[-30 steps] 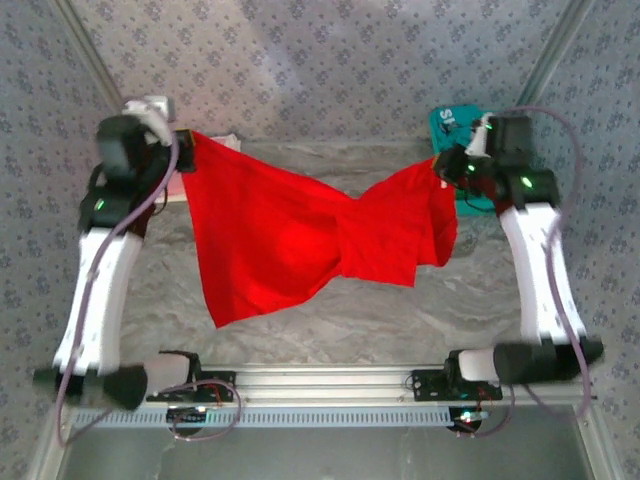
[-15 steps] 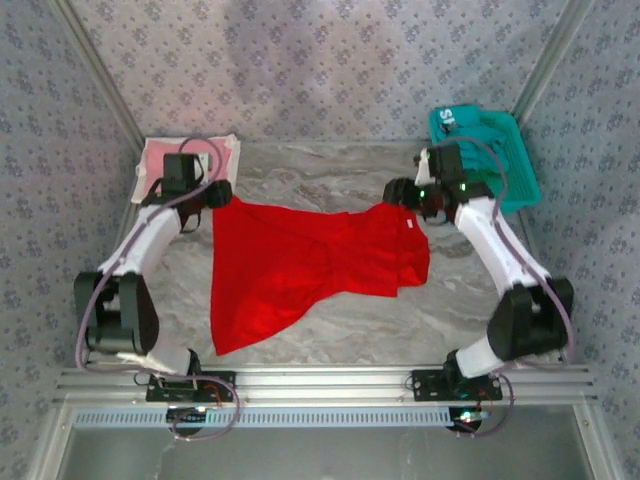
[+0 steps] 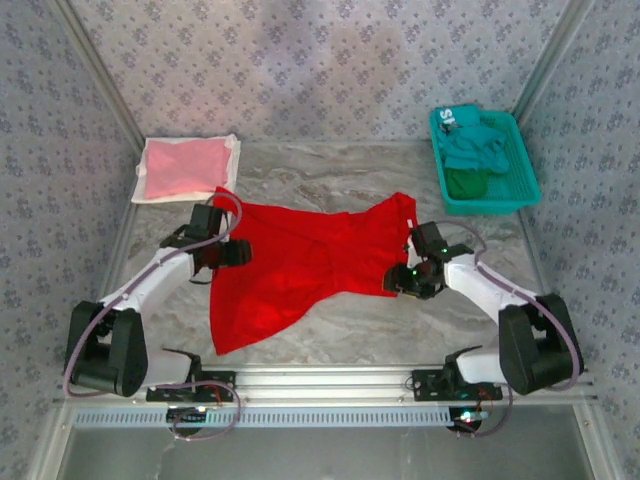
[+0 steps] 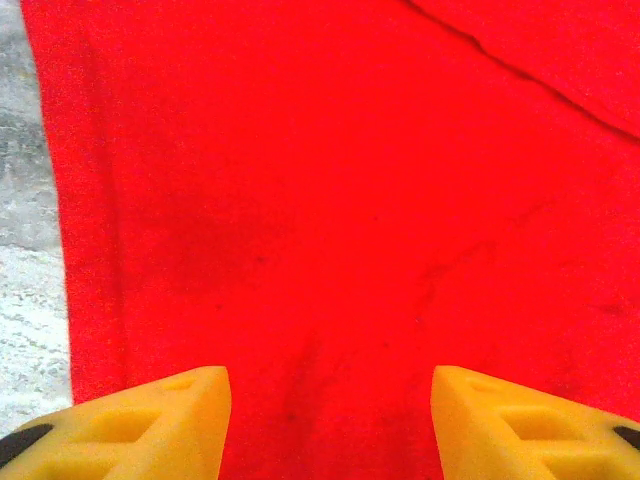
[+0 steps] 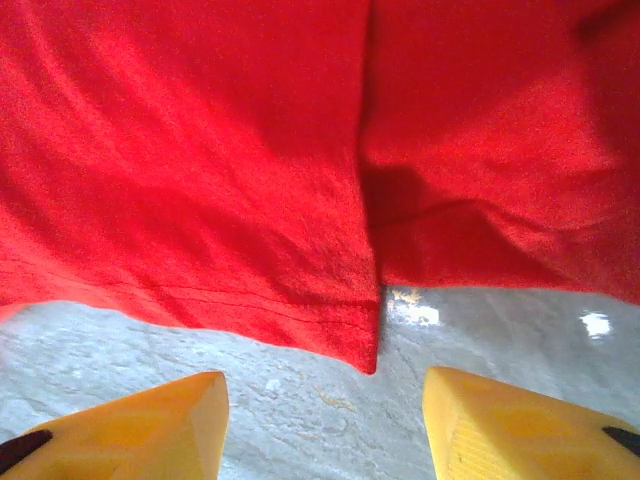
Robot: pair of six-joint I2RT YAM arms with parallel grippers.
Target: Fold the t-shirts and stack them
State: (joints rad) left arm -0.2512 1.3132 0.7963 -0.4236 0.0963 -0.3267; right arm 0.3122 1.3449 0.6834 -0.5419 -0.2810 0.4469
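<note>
Across the middle of the counter [image 3: 350, 170] I see the red t-shirt [image 3: 300, 260] lying spread out but not flat. One corner reaches toward the far right, a long point trails toward the near left, and a fold line runs across the body.

My left gripper [image 3: 235, 252] sits low at the shirt's left edge. From the left wrist camera its yellow fingers [image 4: 150, 420] stand well apart with nothing between them. Red cloth lies under them, and a strip of bare counter shows at the left.

My right gripper [image 3: 400, 280] is at the shirt's near right edge. In the right wrist view its jaws are also spread wide and empty. They hover over bare counter just short of the hem [image 5: 250, 305], where two layers of red cloth meet at a corner.

At the far left corner a pale pink t-shirt [image 3: 182, 168] lies folded on a flat white sheet [image 3: 232, 145], right by a corner of the red one. At the far right, a teal mesh basket [image 3: 524, 172] holds a crumpled teal t-shirt [image 3: 478, 140] and a dark green t-shirt [image 3: 465, 183] just nearer to me than the teal one.
</note>
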